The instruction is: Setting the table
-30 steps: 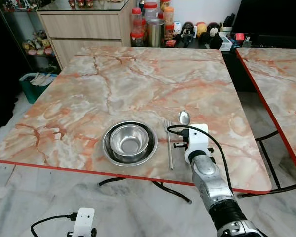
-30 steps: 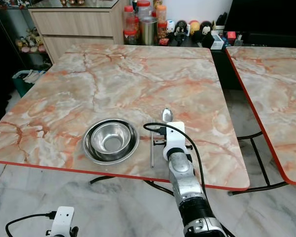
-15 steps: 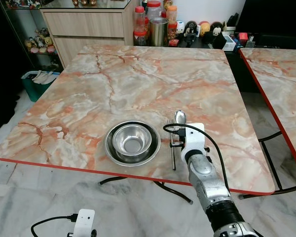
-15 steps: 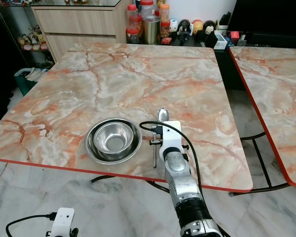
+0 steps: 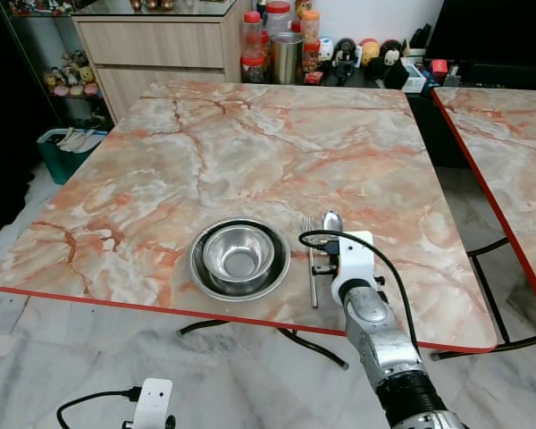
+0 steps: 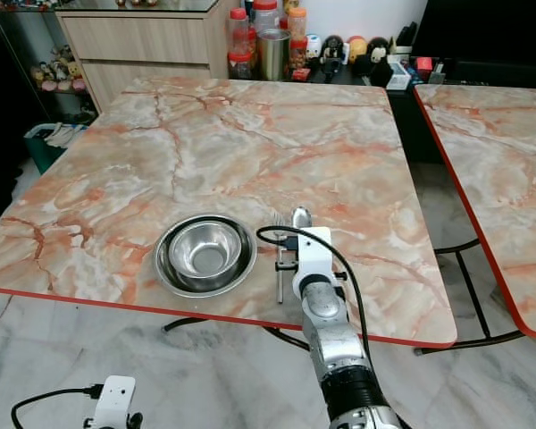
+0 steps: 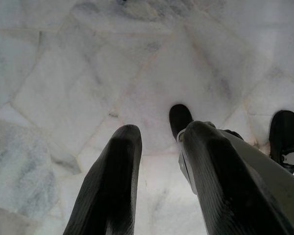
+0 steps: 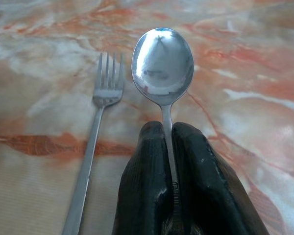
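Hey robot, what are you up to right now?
Right gripper shut on spoon, beside fork. Left gripper idle, open. Bowl placed. Nothing blocking.

Steel bowl (image 5: 238, 255) sits upright and empty inside a shallow steel plate (image 5: 203, 279), near the front edge of the marble table (image 5: 250, 152). Fork (image 5: 310, 259) lies flat just right of the plate, tines pointing away from the front edge, handle running toward that edge. Spoon (image 8: 162, 66) is just right of the fork and parallel to it, shiny bowl facing up and pointing the same way as the tines, its thin handle pinched between the closed black fingers of the right gripper (image 8: 169, 149).
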Controlling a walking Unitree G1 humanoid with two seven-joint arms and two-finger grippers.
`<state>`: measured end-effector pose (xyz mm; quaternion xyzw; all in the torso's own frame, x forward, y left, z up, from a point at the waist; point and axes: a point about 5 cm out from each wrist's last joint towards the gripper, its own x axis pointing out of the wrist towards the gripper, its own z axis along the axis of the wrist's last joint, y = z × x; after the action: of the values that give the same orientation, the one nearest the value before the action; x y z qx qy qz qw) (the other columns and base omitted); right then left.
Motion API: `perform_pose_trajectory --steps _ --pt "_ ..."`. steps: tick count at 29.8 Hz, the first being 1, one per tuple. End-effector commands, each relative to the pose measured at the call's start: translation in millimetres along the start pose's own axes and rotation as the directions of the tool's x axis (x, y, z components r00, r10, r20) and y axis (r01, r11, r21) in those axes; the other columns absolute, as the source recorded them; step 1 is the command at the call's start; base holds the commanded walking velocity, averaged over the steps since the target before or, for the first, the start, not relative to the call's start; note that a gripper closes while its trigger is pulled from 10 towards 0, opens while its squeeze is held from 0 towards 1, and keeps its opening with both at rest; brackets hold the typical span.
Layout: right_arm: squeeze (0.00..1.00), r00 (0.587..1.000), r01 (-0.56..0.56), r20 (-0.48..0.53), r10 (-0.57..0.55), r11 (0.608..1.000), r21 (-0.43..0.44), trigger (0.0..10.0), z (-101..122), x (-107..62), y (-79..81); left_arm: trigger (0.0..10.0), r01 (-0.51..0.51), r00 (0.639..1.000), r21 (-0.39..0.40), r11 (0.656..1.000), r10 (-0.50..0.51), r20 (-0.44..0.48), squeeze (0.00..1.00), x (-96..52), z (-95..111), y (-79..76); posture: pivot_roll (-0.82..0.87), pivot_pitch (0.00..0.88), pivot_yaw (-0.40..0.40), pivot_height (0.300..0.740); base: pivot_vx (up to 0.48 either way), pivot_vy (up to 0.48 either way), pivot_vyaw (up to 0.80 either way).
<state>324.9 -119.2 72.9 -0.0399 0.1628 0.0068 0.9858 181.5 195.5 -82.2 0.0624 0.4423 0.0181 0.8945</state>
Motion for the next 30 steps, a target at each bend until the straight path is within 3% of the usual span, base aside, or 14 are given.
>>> perform_pose_trajectory --steps 1,30 --pt "0.00 1.000 0.005 -0.013 -0.005 1.000 0.008 10.0 -1.2 -0.5 -0.2 10.0 0.003 1.000 0.009 1.000 -0.003 -0.030 0.00 -1.3 -7.2 2.0 -0.02 0.060 0.009 0.740 0.000 0.000 0.00" --pt "0.00 0.998 -0.005 -0.055 0.008 0.999 0.048 10.0 -7.5 3.6 -0.5 10.0 -0.002 0.999 0.009 1.000 0.002 -0.039 0.00 -1.5 -8.8 1.3 -0.01 0.079 0.009 0.740 0.000 0.000 0.00"
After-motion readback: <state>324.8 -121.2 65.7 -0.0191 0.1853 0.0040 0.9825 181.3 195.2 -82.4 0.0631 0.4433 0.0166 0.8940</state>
